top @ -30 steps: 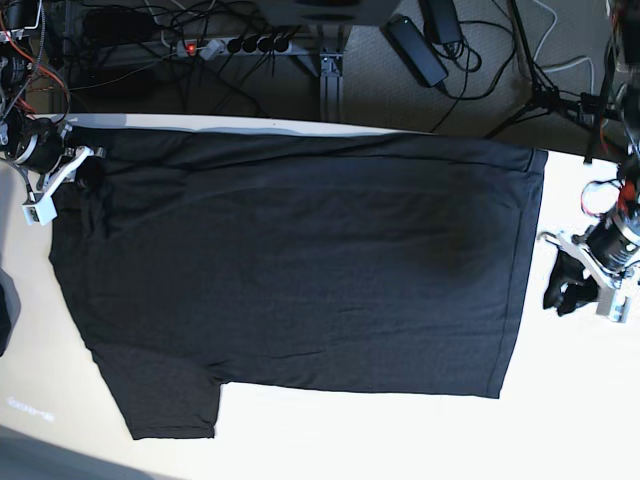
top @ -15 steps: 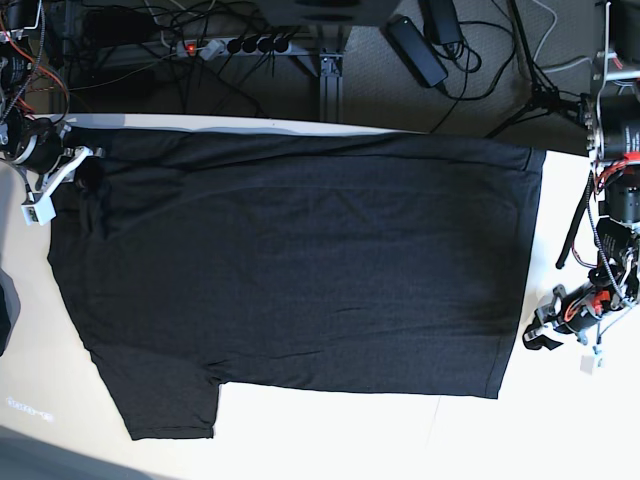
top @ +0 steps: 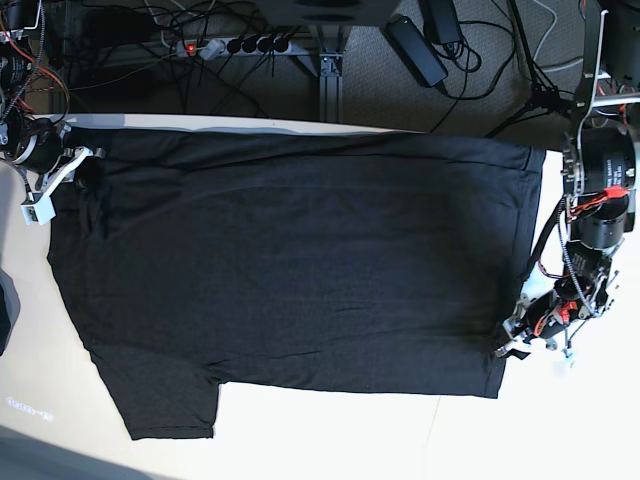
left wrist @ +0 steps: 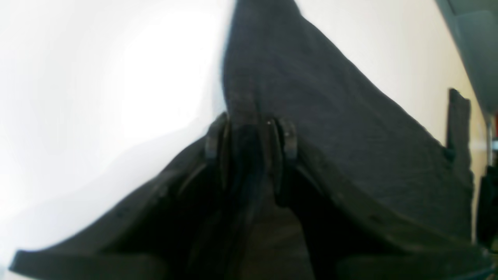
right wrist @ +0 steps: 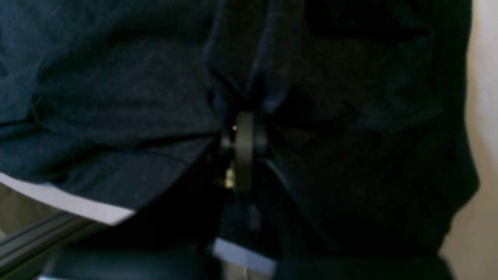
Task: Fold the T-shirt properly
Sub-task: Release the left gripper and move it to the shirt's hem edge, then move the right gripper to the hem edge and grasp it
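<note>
Fabric of the T-shirt [left wrist: 330, 128] sits at the part-open left pincer [left wrist: 251, 134], left wrist view. Right wrist view: right pincer [right wrist: 243, 128] clamped together on cloth. Base view: T-shirt spread over the tabletop [top: 560, 430], left pincer at four o'clock, right at ten.

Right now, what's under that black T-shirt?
A pale table shows around the T-shirt. Whatever lies beneath the cloth is covered. Its print is not visible either.

Glare is blowing out the table [left wrist: 97, 77] left of the T-shirt [left wrist: 330, 128] in the left wrist view. Right wrist view is looking dim and blurry; base view is staying sharp.
</note>
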Motion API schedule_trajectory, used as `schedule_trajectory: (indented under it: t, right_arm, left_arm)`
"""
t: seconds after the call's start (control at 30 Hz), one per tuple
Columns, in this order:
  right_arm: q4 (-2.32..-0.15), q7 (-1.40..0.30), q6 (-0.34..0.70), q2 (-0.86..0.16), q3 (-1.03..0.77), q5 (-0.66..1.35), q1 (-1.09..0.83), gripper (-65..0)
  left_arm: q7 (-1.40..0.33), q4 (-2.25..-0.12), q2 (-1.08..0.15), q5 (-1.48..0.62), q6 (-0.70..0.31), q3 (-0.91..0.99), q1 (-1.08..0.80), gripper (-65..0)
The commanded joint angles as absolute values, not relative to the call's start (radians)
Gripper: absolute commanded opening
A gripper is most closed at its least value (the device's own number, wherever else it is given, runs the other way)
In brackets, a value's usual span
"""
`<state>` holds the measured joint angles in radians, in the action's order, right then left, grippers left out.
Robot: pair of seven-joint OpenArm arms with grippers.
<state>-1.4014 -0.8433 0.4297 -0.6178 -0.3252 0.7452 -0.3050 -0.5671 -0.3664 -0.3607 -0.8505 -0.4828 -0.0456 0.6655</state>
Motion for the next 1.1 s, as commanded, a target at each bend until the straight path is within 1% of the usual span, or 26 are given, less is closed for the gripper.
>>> schedule_trajectory:
  t: [0.0, 0.13, 0.17, 0.2, 0.27, 0.43, 0.6, 0.7, 0.77, 0.83, 0.9, 1.07]
  right_arm:
    - [-1.397, -0.891, 0.468, -0.634, -0.327, 0.700, -0.313, -65.0]
    - [-1.397, -0.891, 0.468, -0.634, -0.327, 0.700, -0.313, -65.0]
    - [-1.397, -0.891, 0.469, -0.634, -0.327, 0.700, -0.313, -65.0]
    - [-1.397, -0.891, 0.468, -0.634, -0.327, 0.700, -0.313, -65.0]
    - [-1.397, -0.890, 0.468, -0.634, -0.327, 0.700, -0.313, -65.0]
    - [-1.423, -0.858, 0.468, -0.635, -0.336, 0.701, -0.308, -65.0]
    - [-1.551, -0.809, 0.468, -0.634, -0.391, 0.704, -0.300, -65.0]
    - [-1.605, -0.808, 0.468, -0.635, -0.435, 0.703, -0.250, -65.0]
    - [-1.602, -0.808, 0.468, -0.636, -0.462, 0.702, -0.194, -65.0]
    - [-1.571, -0.807, 0.468, -0.638, -0.480, 0.702, -0.133, -65.0]
    - [-1.507, -0.804, 0.468, -0.638, -0.483, 0.695, -0.052, -65.0]
    - [-1.214, -0.746, 0.465, -0.643, -0.483, 0.622, 0.203, -65.0]
  left_arm:
    - [-0.595, -0.371, -0.349, -0.826, -0.491, -0.047, 0.684, -43.9]
    - [-0.564, -0.371, -0.310, -0.772, -0.488, -0.047, 0.683, -44.3]
    - [-0.553, -0.371, -0.305, -0.761, -0.489, -0.047, 0.683, -46.6]
    - [-0.543, -0.371, -0.302, -0.752, -0.489, -0.047, 0.684, -51.8]
    - [-0.528, -0.371, -0.302, -0.743, -0.489, -0.047, 0.683, -64.8]
    - [-0.513, -0.371, -0.302, -0.713, -0.490, -0.047, 0.683, -65.0]
    - [-0.513, -0.371, -0.302, -0.672, -0.490, -0.047, 0.683, -65.0]
    - [-0.520, -0.371, -0.302, -0.661, -0.491, -0.047, 0.684, -65.0]
    - [-0.540, -0.371, -0.302, -0.661, -0.523, -0.047, 0.683, -65.0]
    - [-0.570, -0.371, -0.302, -0.661, -0.559, -0.047, 0.683, -65.0]
    - [-0.587, -0.371, -0.302, -0.661, -0.566, -0.047, 0.683, -65.0]
    - [-0.589, -0.371, -0.302, -0.660, -0.566, -0.047, 0.683, -65.0]
